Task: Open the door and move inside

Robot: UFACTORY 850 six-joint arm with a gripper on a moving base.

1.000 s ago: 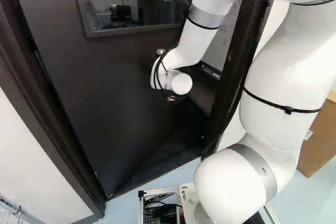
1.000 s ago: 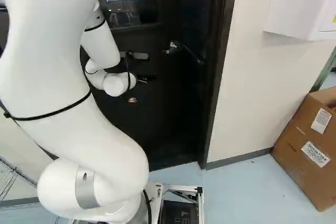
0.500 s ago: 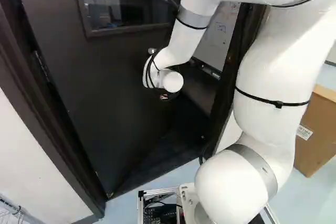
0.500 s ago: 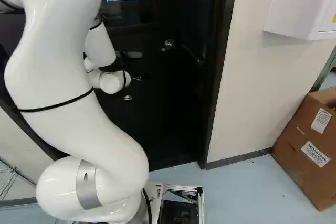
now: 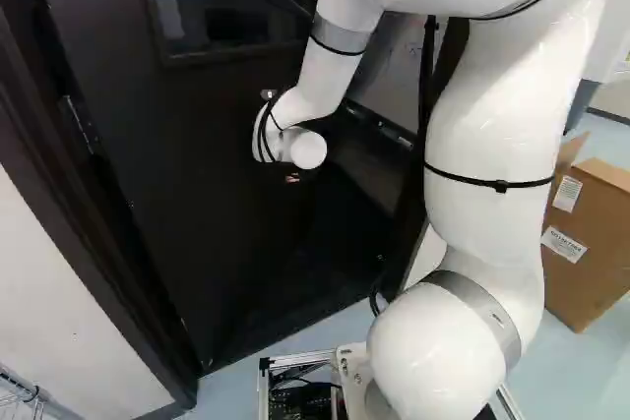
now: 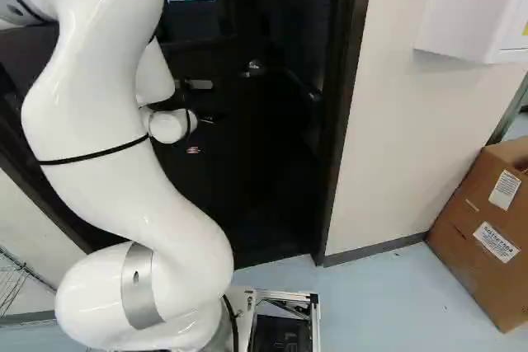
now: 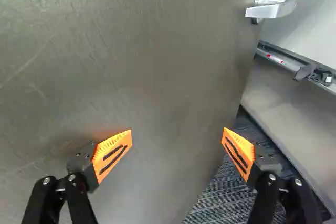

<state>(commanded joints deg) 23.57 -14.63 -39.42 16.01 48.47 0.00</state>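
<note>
You are facing a dark door (image 5: 202, 209), standing partly open.
Its upper window (image 5: 179, 17) is showing you blinds, and its silver lever handle (image 7: 268, 10) is jutting out near the free edge.

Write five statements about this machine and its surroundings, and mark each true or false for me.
1. The door is partly open. True.
2. The gripper is clamped on the door handle. False: it is open, and the handle is farther ahead.
3. The door has a window. True.
4. The cardboard box stands in the doorway. False: it stands beside the wall.
5. Dark, striped flooring shows past the door's edge. True.
</note>
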